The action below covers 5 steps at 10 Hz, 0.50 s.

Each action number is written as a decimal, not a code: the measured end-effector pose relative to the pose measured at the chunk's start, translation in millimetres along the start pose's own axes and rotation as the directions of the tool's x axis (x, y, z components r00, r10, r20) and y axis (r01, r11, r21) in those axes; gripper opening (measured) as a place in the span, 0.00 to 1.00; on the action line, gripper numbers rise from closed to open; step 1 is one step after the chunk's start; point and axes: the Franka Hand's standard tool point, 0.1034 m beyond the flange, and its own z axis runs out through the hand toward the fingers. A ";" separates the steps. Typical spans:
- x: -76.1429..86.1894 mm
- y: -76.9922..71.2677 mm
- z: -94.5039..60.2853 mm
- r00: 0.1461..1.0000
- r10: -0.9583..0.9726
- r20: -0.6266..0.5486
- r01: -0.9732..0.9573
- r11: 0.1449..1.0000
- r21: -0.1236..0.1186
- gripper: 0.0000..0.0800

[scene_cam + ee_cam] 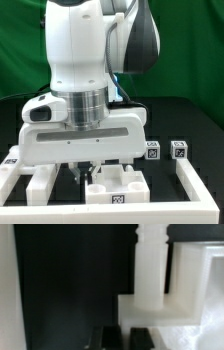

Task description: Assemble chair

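white chair piece on the black table, under the arm
matte and blocky, it lies just ahead of the fingers, its long notched bar pointing straight away from them; they are clamped on it.

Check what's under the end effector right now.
A white notched block sits on the black table just below the end effector. The wrist view shows a slim white post there too. The fingers are closed on the block.
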 end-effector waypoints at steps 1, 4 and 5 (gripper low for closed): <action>0.0 0.0 0.0 1.000 0.000 0.000 0.000 1.000 0.000 0.04; 0.1 -1.3 0.0 1.000 -0.002 0.000 0.002 1.000 0.000 0.04; 2.0 -10.5 0.1 1.000 0.018 -0.002 -0.018 1.000 0.003 0.04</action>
